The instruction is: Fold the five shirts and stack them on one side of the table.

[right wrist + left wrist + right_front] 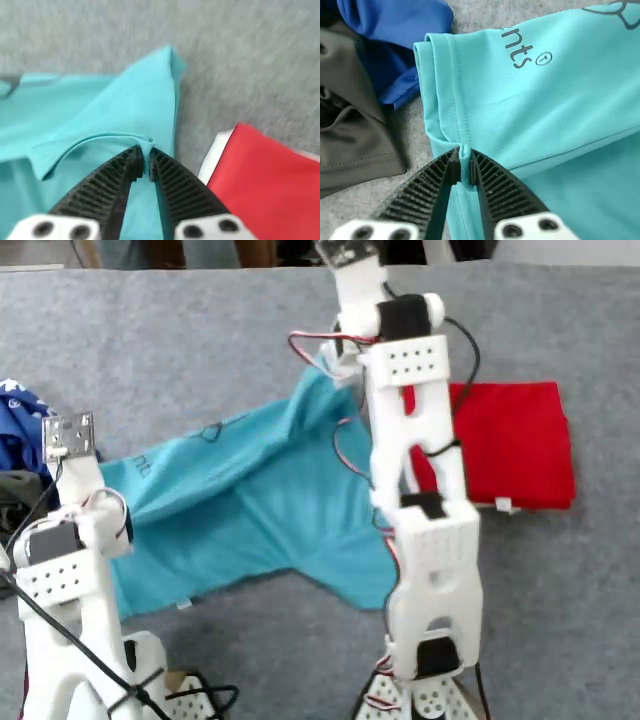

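Note:
A teal shirt (pixel 250 500) lies spread across the middle of the grey table. My left gripper (pixel 463 167) is shut on a pinch of its hem near the left end. My right gripper (pixel 144 162) is shut on a fold of the teal shirt (pixel 100 120) at its far end, close to the red shirt. The right arm (pixel 415 440) stretches over the shirt's right side. A folded red shirt (pixel 515 445) lies flat at the right. A blue shirt (pixel 20 430) and a dark grey shirt (pixel 350 125) are bunched at the left edge.
The left arm (pixel 65 570) stands at the front left, with cables (pixel 200 700) by its base. The folded red shirt (pixel 265 185) lies right beside my right gripper. Bare grey table (pixel 180 340) stretches along the back and at the front right.

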Robot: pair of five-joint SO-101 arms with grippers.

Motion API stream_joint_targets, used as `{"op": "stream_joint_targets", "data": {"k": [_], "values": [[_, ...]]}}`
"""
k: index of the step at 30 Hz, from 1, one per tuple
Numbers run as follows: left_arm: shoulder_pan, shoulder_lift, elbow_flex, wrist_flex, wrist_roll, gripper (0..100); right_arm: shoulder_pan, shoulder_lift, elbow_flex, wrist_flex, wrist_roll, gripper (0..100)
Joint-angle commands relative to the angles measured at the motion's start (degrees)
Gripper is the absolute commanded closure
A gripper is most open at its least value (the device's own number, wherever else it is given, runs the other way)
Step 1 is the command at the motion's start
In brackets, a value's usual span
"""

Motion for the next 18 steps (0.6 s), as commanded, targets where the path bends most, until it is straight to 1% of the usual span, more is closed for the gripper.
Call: {"op": "stream_joint_targets", "data": {"k": [1, 6, 9, 12, 14, 18], "values": [[0.04, -3.16, -0.13, 2.99, -0.44, 97, -0.53, -8.57, 11.47, -0.62, 1.49, 98.5], [0.13, -5.98, 0.84, 7.47, -0.53, 97, 2.2, -14.37, 24.48, -2.9, 4.57, 98.5], [0.04, -7.74, 3.03, 8.09, -0.53, 97, 3.96, -18.24, 32.48, -5.1, 7.12, 98.5], [-1.98, -9.49, 3.38, 8.26, -0.62, 97, 4.66, -23.43, 40.66, -7.47, 9.14, 98.5], [-3.38, -9.85, 4.0, 8.44, -2.73, 97, 4.57, -27.38, 46.99, -9.67, 10.55, 98.5], [-4.18, -9.76, 6.11, 8.88, -9.58, 97, 4.66, -35.82, 60.79, -16.18, 12.22, 98.5]]}}
